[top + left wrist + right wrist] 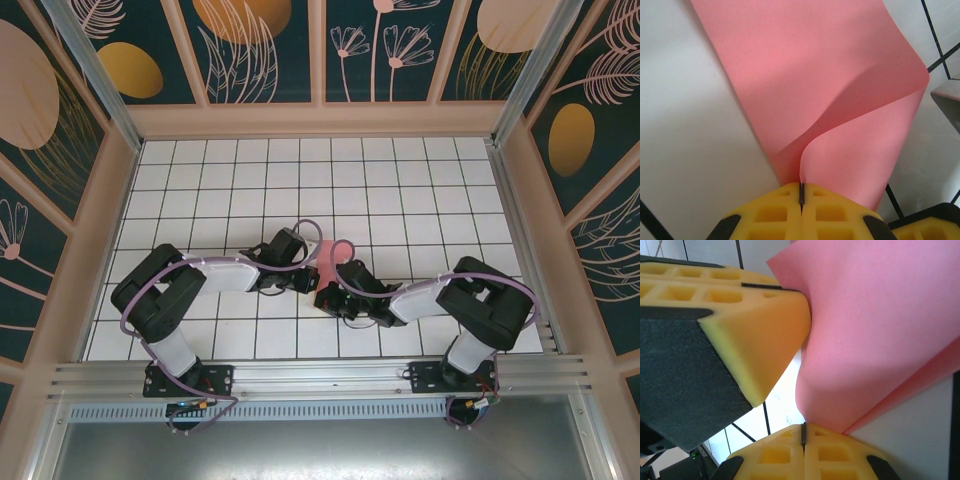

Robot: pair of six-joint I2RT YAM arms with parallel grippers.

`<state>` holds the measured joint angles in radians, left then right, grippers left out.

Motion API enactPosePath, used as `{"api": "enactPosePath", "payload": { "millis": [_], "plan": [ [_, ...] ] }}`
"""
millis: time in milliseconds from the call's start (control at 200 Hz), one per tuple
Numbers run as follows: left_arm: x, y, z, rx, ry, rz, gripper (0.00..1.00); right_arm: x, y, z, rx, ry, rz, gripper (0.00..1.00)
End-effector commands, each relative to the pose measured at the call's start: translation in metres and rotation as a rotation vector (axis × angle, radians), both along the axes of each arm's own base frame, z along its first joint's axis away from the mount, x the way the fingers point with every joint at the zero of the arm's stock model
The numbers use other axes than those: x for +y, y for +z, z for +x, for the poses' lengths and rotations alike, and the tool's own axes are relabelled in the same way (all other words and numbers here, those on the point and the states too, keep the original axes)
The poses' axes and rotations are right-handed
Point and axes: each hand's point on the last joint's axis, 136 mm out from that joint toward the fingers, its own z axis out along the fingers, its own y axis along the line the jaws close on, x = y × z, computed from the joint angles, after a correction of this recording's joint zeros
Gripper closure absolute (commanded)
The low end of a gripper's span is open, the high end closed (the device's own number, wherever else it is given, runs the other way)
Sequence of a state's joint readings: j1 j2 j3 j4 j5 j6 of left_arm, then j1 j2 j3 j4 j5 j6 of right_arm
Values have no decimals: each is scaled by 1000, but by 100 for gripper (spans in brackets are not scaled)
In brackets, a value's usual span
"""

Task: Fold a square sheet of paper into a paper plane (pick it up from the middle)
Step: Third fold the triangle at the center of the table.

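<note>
The square sheet of paper (338,256) is salmon pink and lies bent over itself at the table's middle, between the two arms. In the left wrist view the sheet (805,85) curls up from the white table, and my left gripper (801,192) is shut on its near edge. My right gripper (803,432) is shut on another edge of the sheet (880,340), which rises in a smooth curve. From above, the left gripper (307,273) and the right gripper (326,291) sit almost touching. The paper plane is not folded yet.
The left gripper's yellow fingers (755,325) loom close at the upper left of the right wrist view. The white gridded table (400,180) is walled on three sides by patterned panels. An aluminium rail (320,372) runs along the near edge by the arm bases.
</note>
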<state>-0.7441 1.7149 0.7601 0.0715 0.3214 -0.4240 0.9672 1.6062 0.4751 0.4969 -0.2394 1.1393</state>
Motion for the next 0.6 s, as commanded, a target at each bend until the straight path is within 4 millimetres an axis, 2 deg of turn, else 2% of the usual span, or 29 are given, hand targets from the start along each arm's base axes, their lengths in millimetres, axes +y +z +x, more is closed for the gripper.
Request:
{"api": "enactPosePath", "payload": {
  "millis": [0, 110, 270, 590],
  "plan": [
    [10, -21, -9, 55, -8, 62, 100, -1, 29, 7, -54, -11, 58, 95],
    [9, -20, -8, 53, -6, 58, 100, -13, 44, 17, -94, -41, 71, 94],
    [8, -19, -8, 55, -10, 56, 100, -23, 40, 22, -78, -56, 76, 95],
    [8, -19, -9, 57, -14, 52, 100, -12, 35, 28, -68, -34, 87, 95]
  ]
}}
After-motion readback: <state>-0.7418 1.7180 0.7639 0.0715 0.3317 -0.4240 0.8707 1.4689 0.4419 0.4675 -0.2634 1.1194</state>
